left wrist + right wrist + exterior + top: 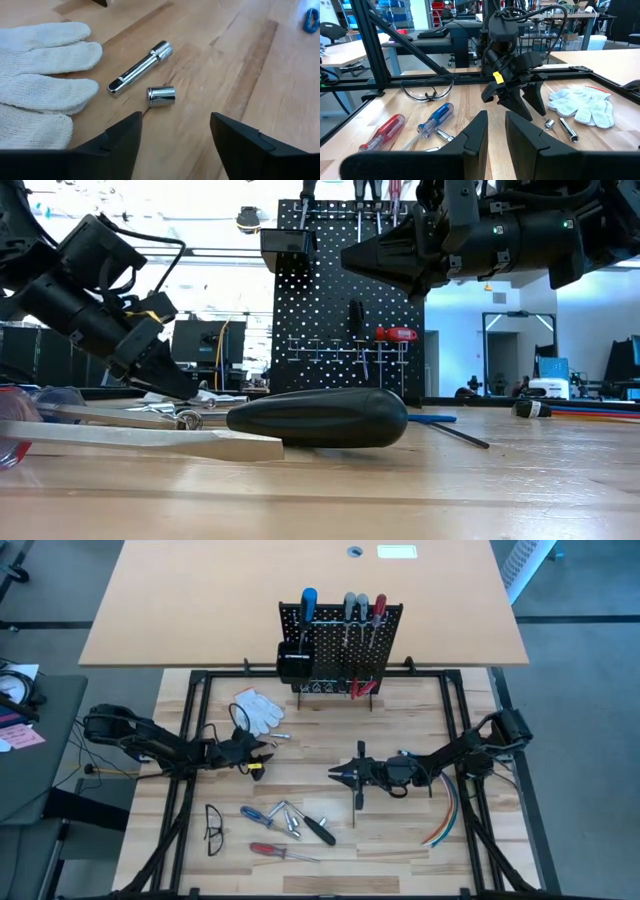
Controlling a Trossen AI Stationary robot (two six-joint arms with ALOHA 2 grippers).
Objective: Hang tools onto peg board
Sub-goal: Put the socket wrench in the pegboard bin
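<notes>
The black peg board (340, 645) stands at the table's far edge with a black bin (293, 662); blue, grey and red screwdrivers and red-handled pliers (362, 688) hang on it. My left gripper (175, 130) is open and low over the table, just short of a small silver socket (161, 96) and a silver extension bar (140, 75), which lie flat beside the white glove (40, 85). My right gripper (333, 776) hovers at mid-table, empty, its fingers a narrow gap apart (496, 125). A blue screwdriver (255, 813), silver bits (290, 820), a black screwdriver (320, 828) and a red screwdriver (270, 850) lie near the front.
Safety glasses (213, 828) lie at the front left. A bundle of coloured cables (445, 820) lies at the right. The black frame rails (190, 710) border the wooden table (400, 850). Bare wood lies between the grippers and the peg board.
</notes>
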